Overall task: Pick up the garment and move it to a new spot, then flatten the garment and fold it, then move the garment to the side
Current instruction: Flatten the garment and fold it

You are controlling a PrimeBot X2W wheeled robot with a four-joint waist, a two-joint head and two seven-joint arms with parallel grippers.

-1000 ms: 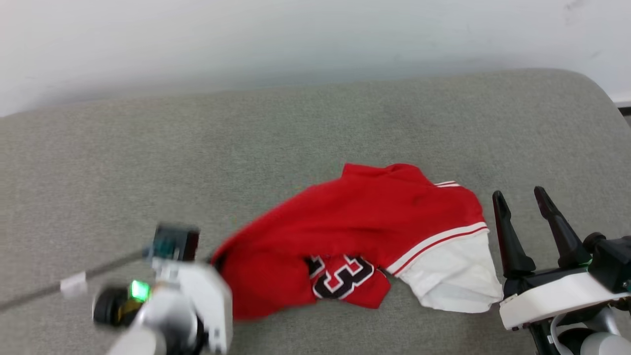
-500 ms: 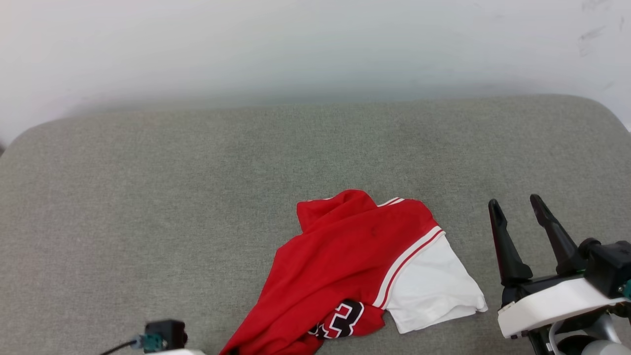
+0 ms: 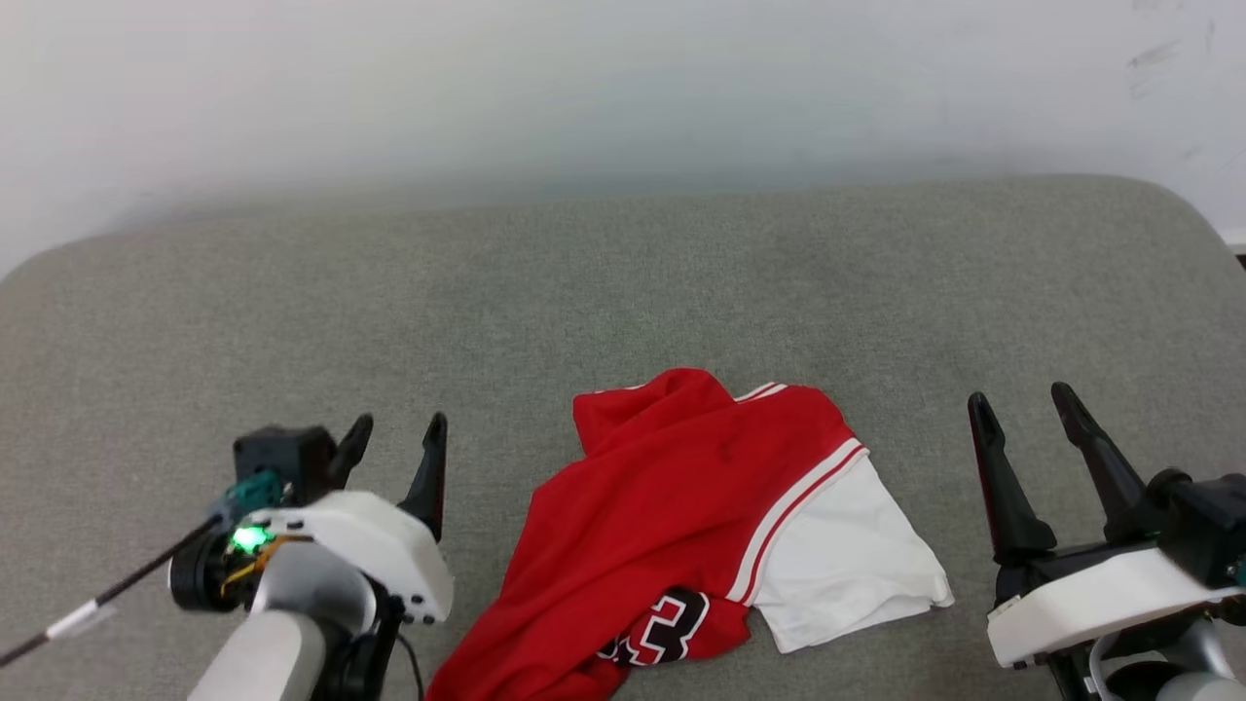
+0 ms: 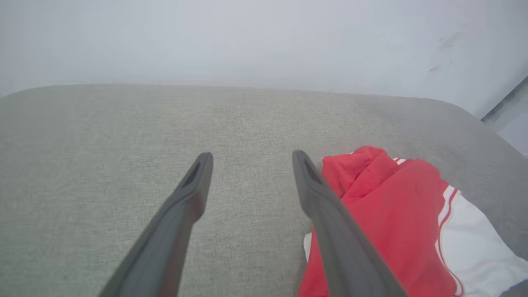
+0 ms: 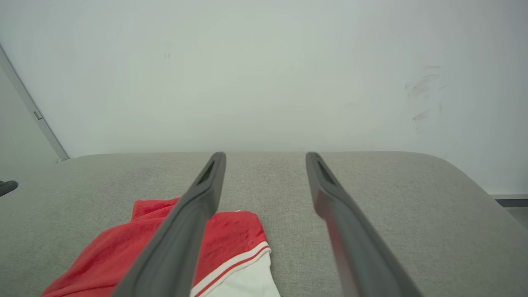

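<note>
Locate the garment lying crumpled on the grey cushion, low and right of centre in the head view. One white sleeve lies spread toward the right. Part of the black number shows at the lower fold. The left gripper is just left of the garment, fingers parted, holding nothing. The right gripper is right of the sleeve and apart from it, fingers likewise spread and empty.

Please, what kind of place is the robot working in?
Probably an indoor room, maybe a test space: a grey upholstered cushion, like a sofa seat or bed, stands against a plain white wall, and a crumpled red jersey lies on it.
</note>
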